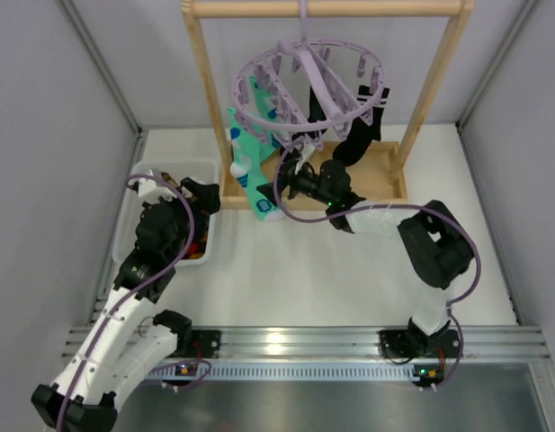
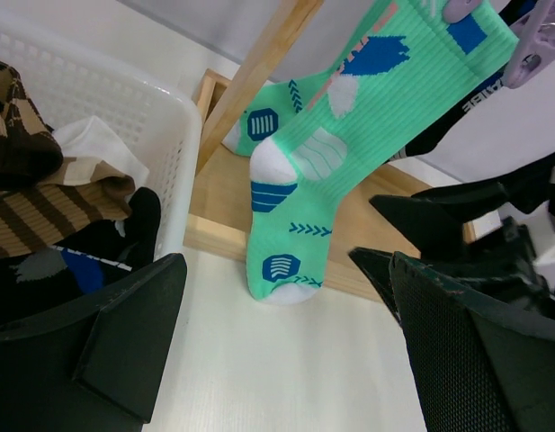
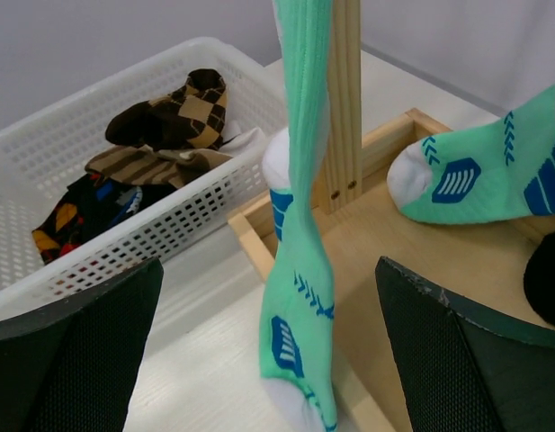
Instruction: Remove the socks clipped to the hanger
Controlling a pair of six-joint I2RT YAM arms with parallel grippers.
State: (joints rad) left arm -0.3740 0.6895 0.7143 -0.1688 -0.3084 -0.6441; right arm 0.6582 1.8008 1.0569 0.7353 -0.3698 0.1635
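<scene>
The lilac ring hanger (image 1: 308,85) hangs by its hook from the wooden frame. Two mint-green socks (image 1: 250,157) are clipped on its left side and a black sock (image 1: 360,139) on its right. My right gripper (image 1: 290,173) is open beside the mint socks; in the right wrist view the nearer mint sock (image 3: 304,270) hangs between its spread fingers (image 3: 466,360), untouched. My left gripper (image 1: 203,193) is open and empty over the basket's right edge. It faces the same mint sock (image 2: 322,180), whose toe hangs above the table.
A white basket (image 1: 178,164) at the left holds brown/tan diamond socks (image 3: 178,112) and a red-orange-black patterned sock (image 3: 79,207). The light wooden frame (image 1: 205,99) stands on a tray base (image 1: 385,175). Grey walls close in both sides.
</scene>
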